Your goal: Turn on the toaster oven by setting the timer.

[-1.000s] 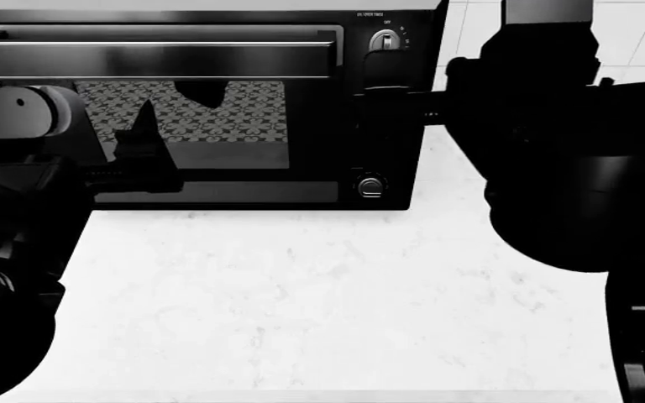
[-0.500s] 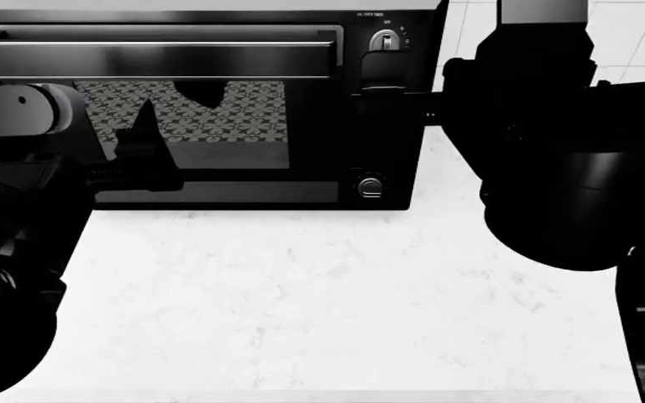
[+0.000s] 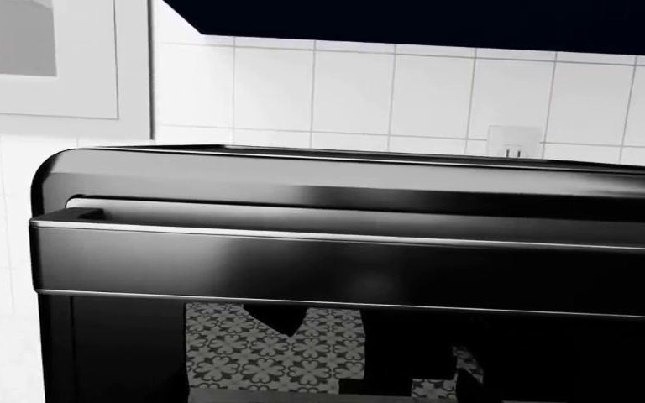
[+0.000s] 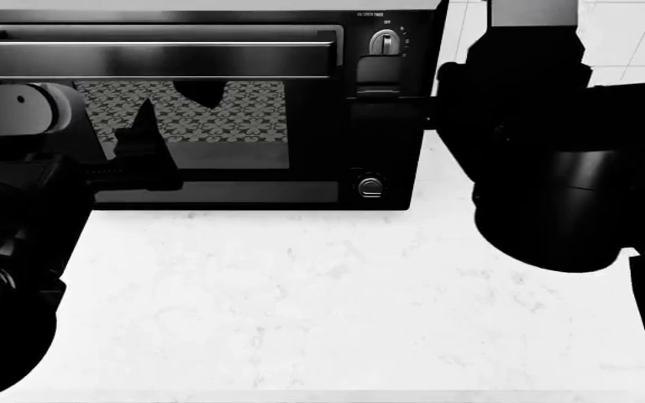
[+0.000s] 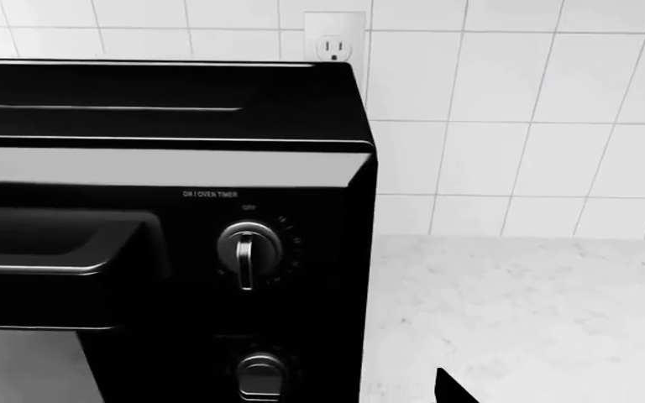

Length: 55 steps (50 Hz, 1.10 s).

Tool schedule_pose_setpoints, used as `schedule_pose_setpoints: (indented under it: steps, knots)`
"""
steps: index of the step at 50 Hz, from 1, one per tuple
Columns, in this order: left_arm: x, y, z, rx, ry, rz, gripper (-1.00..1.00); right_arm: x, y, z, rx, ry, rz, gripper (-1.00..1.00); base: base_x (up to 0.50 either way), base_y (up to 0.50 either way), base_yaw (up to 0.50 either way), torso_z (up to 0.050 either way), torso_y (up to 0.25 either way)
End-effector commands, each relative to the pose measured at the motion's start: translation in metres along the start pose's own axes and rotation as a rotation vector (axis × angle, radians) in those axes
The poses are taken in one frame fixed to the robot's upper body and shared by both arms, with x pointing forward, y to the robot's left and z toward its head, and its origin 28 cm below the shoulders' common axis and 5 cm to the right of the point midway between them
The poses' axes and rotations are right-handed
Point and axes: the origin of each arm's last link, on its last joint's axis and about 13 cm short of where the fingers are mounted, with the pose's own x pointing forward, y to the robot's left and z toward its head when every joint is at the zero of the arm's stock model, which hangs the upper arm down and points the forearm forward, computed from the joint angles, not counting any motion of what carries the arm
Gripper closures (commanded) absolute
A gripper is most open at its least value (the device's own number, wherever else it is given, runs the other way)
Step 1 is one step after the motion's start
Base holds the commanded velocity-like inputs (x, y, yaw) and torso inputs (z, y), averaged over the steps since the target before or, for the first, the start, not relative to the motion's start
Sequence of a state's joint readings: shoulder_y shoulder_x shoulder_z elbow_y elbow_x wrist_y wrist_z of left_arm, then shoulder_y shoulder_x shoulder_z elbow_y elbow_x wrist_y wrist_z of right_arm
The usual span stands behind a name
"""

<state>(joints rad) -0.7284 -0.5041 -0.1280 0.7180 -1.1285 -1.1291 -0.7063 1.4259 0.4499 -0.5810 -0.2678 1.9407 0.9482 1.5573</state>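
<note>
The black toaster oven (image 4: 205, 180) stands at the back of the counter, with its bar handle (image 4: 154, 59) above the patterned glass door. The timer (image 4: 385, 42) is the top knob, its pointer upright at OFF. It also shows in the right wrist view (image 5: 248, 252), above a second knob (image 5: 261, 378). My right gripper (image 4: 376, 105) is in front of the knob column just below the timer and hides the middle knob. Only one fingertip (image 5: 450, 389) shows in its wrist view, off to the side. My left gripper (image 4: 144, 159) hangs before the glass door; its jaws are not readable.
The bottom knob (image 4: 369, 186) shows under the right gripper. The white marble counter (image 4: 322, 294) spreads in front of the oven. A tiled wall with an outlet (image 5: 334, 38) is behind it. The left wrist view shows the oven's handle (image 3: 356, 269) close up.
My right arm has shifted slightly left and down, closer to the knob column below the timer. The left arm and the timer pointer have not moved.
</note>
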Motion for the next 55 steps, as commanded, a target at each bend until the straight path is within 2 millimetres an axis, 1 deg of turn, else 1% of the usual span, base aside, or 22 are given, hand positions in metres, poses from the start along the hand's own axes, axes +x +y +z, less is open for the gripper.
schedule_pose_setpoints:
  steps: [1, 17, 27, 30, 42, 55]
  knots:
    - [0.001, 0.0, 0.0, -0.003, 0.0, 0.001, -1.0, -0.002, 0.005, 0.002, -0.001, 0.009, 0.002, -1.0, 0.0, 0.0, 0.0, 0.0, 0.0]
    - [0.001, 0.0, 0.0, -0.006, 0.001, 0.002, -1.0, -0.004, 0.013, 0.007, 0.003, -0.003, 0.032, -1.0, 0.0, 0.0, 0.0, 0.0, 0.0]
    - [0.001, 0.0, 0.0, -0.004, 0.001, 0.002, -1.0, -0.004, 0.019, 0.003, -0.012, 0.019, 0.008, -1.0, 0.0, 0.0, 0.0, 0.0, 0.0]
    - [0.0, 0.0, 0.0, -0.004, 0.0, 0.002, -1.0, -0.007, 0.021, 0.002, -0.013, 0.023, 0.005, -1.0, 0.0, 0.0, 0.0, 0.0, 0.0]
    - [0.001, 0.0, 0.0, -0.005, 0.001, 0.002, -1.0, -0.002, 0.027, 0.0, -0.02, 0.019, -0.028, -1.0, 0.0, 0.0, 0.0, 0.0, 0.0]
    - [0.001, 0.0, -0.001, -0.008, 0.002, 0.002, -1.0, 0.001, 0.032, 0.004, -0.007, 0.0, -0.025, -1.0, 0.0, 0.0, 0.0, 0.0, 0.0]
